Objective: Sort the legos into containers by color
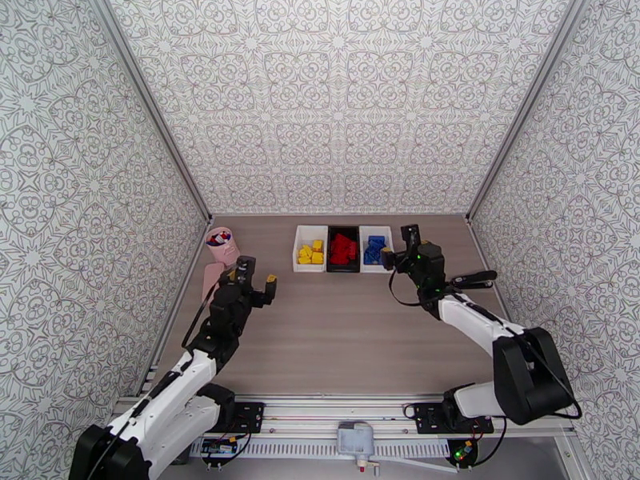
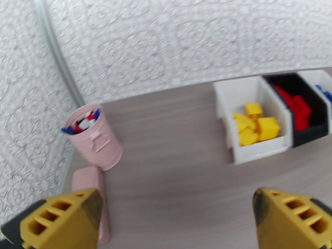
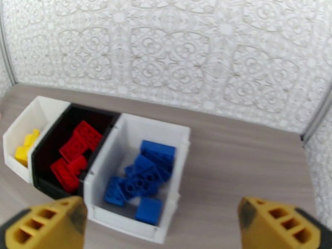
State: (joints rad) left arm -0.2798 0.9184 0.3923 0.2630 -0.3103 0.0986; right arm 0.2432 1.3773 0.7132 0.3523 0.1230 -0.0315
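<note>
Since every brick I see lies in a bin by colour, sorting looks done: yellow legos [image 3: 25,148] in the left white bin [image 3: 41,108], red legos [image 3: 76,150] in the black bin [image 3: 95,111], blue legos [image 3: 141,179] in the right white bin [image 3: 182,137]. My right claw [image 3: 162,216] hangs released and empty beside that last bin; my left claw [image 2: 176,208], also released, hovers near the pink cup [image 2: 97,140].

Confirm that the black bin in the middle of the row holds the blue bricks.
Not right. The black bin in the middle of the row holds the red bricks, not the blue ones. The blue bricks lie in the white bin beside it. The right wrist view shows this plainly.
</note>
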